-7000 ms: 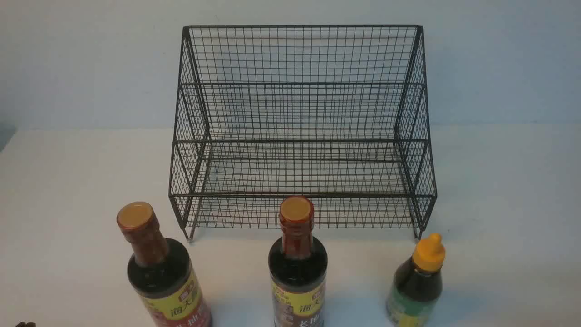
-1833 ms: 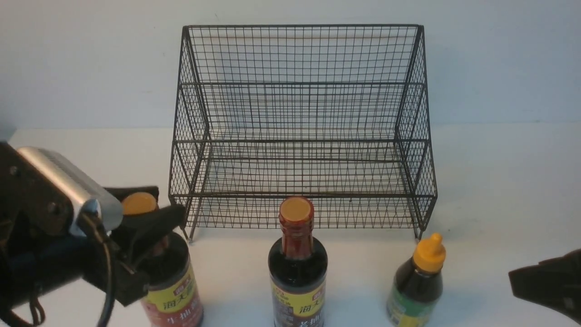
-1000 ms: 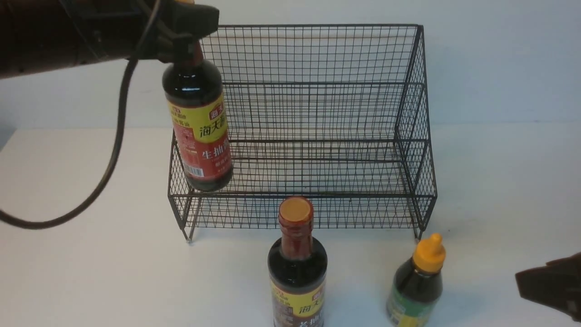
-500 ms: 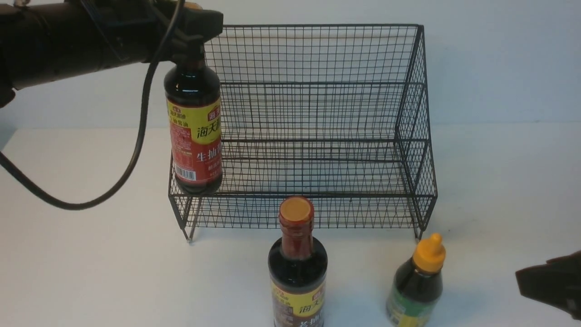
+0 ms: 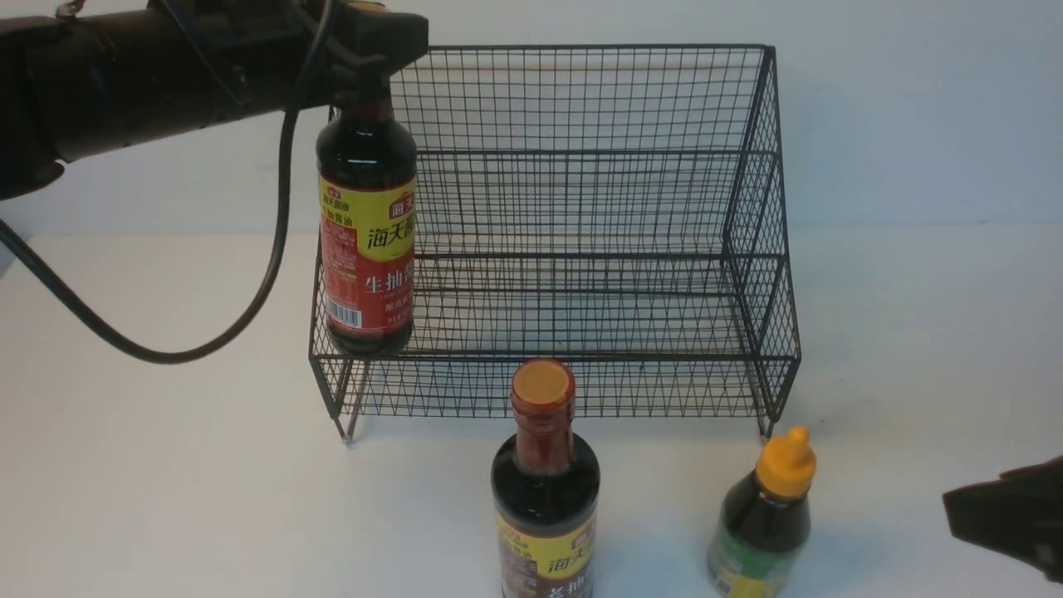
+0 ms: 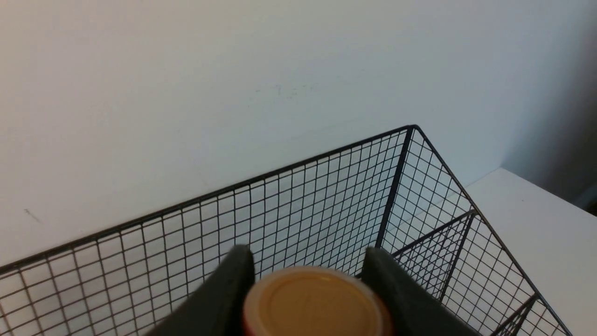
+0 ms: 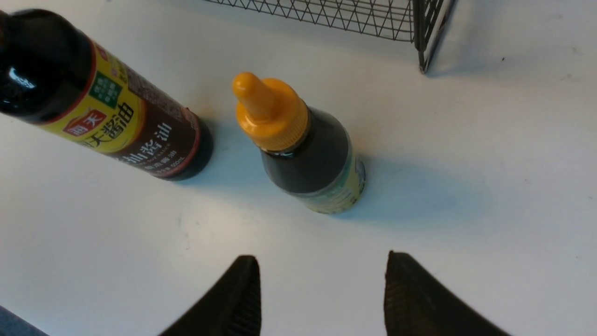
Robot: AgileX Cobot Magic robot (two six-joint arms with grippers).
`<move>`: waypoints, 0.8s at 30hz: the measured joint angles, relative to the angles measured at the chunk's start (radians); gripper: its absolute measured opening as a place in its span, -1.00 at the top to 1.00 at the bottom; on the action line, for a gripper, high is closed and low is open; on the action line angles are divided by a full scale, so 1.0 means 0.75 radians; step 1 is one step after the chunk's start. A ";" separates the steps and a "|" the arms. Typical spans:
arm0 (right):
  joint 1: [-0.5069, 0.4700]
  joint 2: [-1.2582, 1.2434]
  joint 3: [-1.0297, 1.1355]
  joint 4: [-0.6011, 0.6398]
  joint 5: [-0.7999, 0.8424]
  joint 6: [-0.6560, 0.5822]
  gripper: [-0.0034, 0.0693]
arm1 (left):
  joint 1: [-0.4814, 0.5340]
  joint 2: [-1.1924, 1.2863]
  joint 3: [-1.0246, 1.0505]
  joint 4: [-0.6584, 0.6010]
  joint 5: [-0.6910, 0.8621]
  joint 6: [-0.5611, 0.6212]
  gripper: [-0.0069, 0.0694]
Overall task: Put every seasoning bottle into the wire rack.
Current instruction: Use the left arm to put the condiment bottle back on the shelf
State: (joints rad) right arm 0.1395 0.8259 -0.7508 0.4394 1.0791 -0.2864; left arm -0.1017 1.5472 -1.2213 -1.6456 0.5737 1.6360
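My left gripper [image 5: 369, 37] is shut on the neck of a tall seasoning bottle [image 5: 366, 241] with a yellow-red label, held upright at the left end of the wire rack [image 5: 751, 249], its base level with the lower tier's front rail. In the left wrist view its tan cap [image 6: 315, 303] sits between my fingers. A second tall bottle [image 5: 544, 490] stands on the table before the rack's middle. The shorter bottle [image 5: 762, 519] with the orange nozzle cap stands to its right. My right gripper [image 7: 322, 280] is open, low at the right edge, short of the shorter bottle [image 7: 308, 149].
A white wall rises right behind the rack. The left arm's black cable [image 5: 208, 340] hangs in a loop over the table to the left of the rack. The white table [image 5: 166, 482] spreads around the bottles.
The left gripper has carried its bottle a little to the right and much higher, and the bottle now hangs straight. The right gripper has moved up and across a little, and the two standing bottles have not moved.
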 joint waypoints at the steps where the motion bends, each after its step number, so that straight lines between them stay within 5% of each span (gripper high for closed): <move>1: 0.000 0.000 0.000 0.000 0.000 0.000 -0.02 | 0.000 0.000 -0.003 0.002 0.004 0.000 0.12; 14: 0.000 0.000 0.000 0.000 -0.001 0.000 -0.02 | 0.000 0.025 -0.057 0.047 0.081 0.017 0.12; 24: 0.000 0.000 0.000 0.000 -0.001 0.000 -0.02 | 0.000 0.026 -0.075 0.102 0.354 -0.073 0.12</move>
State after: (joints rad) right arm 0.1395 0.8259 -0.7508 0.4394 1.0782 -0.2864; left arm -0.1017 1.5667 -1.2778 -1.5688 0.8391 1.5810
